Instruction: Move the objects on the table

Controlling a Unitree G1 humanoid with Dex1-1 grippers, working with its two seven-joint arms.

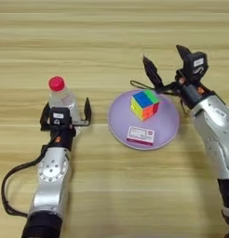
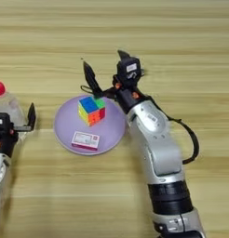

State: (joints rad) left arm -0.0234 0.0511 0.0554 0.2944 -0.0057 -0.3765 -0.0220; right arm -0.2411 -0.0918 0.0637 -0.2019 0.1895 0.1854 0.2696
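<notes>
One puzzle cube sits on one purple plate; right gripper spread wide at its 1 o'clock, left gripper wide around one bottle

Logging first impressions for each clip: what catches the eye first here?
The multicoloured puzzle cube sitting on a lilac plate at table centre, beside a small white label card. The right gripper hovers open just behind the plate, while the left gripper has its jaws around a red-capped clear bottle.

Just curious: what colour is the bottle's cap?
Red; the cap on the bottle shows best in the left eye view.
</notes>
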